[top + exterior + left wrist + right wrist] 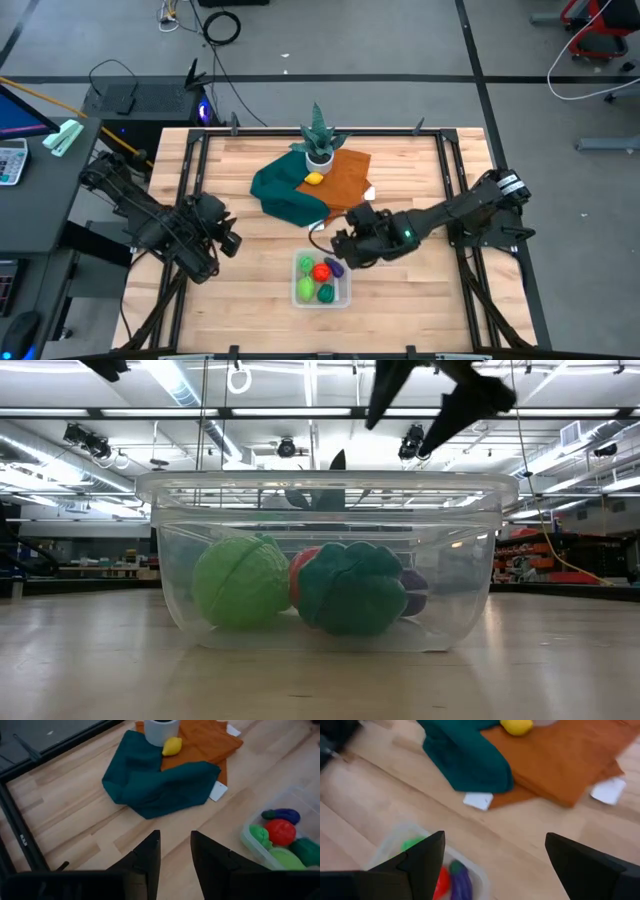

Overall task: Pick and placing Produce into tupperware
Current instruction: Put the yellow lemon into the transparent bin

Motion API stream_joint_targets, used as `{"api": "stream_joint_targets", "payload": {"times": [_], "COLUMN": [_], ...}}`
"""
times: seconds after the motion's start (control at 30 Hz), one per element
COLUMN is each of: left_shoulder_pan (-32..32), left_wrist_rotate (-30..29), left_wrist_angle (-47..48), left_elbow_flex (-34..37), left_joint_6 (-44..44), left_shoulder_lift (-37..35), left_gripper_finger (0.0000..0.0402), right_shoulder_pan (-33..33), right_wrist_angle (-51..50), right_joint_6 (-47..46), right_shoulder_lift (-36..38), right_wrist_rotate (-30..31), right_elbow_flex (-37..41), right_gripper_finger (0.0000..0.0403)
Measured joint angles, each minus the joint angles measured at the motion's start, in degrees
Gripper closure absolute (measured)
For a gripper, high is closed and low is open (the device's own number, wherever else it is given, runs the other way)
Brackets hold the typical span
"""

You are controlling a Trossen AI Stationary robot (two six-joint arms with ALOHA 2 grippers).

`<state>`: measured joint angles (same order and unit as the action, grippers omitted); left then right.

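My right tool (345, 250) hangs with its fingers spread wide and empty, high up by the far right corner of the tupperware (343, 296), which sits below and to the left of it, nearer the front of the bench (420, 310). Five pieces of the produce already lie inside — a red one (321, 271), a purple one (334, 267) and three green — so what is left for me is the yellow piece (516, 726), well ahead of my right tool on the orange cloth (570, 760), touching the white pot of the plant (319, 141). I judge it light, hard and smooth, a small rounded toy likely to squirt out of a skewed pinch — so I would take it across its narrow middle, coming in from the side away from the pot. The teal cloth (465, 755) bunched beside it is soft and could snag. My left tool (175, 851) waits off to the side, fingers nearly together and holding nothing.
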<state>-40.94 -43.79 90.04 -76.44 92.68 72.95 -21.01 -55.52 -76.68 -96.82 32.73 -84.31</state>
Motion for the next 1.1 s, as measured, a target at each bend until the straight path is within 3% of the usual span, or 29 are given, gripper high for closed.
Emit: {"api": "stream_joint_targets", "payload": {"times": [0.67,0.9,1.1], "left_shoulder_pan": [4.77,11.93,22.24], "left_wrist_rotate": [-1.04,-0.96,2.86], "left_wrist_angle": [-3.54,-17.55,-27.2], "left_elbow_flex": [0.0,0.0,0.0], "left_joint_6": [-6.81,-24.52,-38.28], "left_shoulder_lift": [0.02,1.32,5.12], "left_gripper_finger": [0.0292,0.0292,0.0285], "right_shoulder_pan": [0.98,-1.63,-8.84], "right_wrist_angle": [-0.06,-6.79,-20.12], "right_joint_6": [0.78,-3.34,-14.66], "right_shoulder_lift": [0.0,0.0,0.0], "right_wrist_rotate": [-0.62,-3.67,-7.83], "right_elbow_flex": [0.0,0.0,0.0], "right_gripper_finger": [0.0094,0.0094,0.0094]}}
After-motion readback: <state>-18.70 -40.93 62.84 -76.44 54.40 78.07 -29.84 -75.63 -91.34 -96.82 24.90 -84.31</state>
